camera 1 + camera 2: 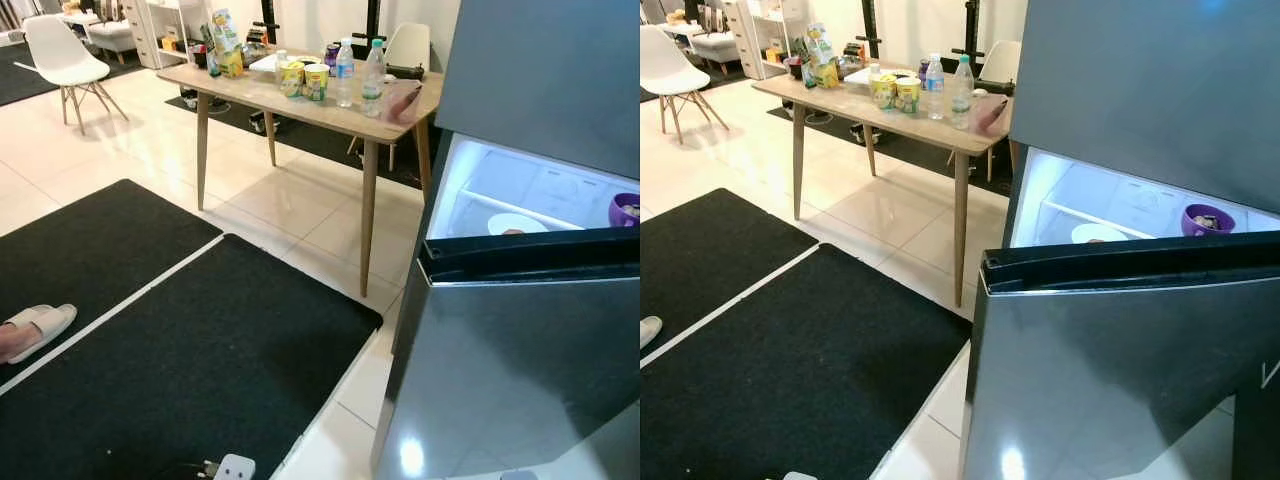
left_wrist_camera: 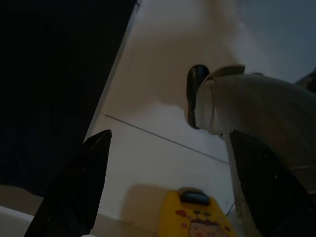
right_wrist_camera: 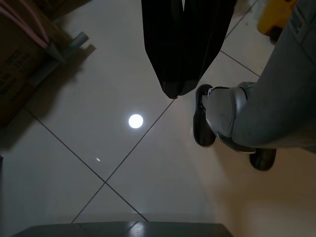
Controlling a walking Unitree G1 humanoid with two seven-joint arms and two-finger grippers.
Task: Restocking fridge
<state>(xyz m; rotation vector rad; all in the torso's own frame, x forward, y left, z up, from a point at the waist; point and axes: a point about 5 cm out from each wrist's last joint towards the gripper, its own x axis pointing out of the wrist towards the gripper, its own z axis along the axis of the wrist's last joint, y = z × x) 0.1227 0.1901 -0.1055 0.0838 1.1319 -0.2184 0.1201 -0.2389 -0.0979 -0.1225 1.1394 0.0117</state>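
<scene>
Legible text: none. Printing on the yellow snack tubs (image 1: 304, 78), clear plastic water bottles (image 1: 359, 72) and yellow packet (image 2: 195, 217) is too small or dim to read.
</scene>
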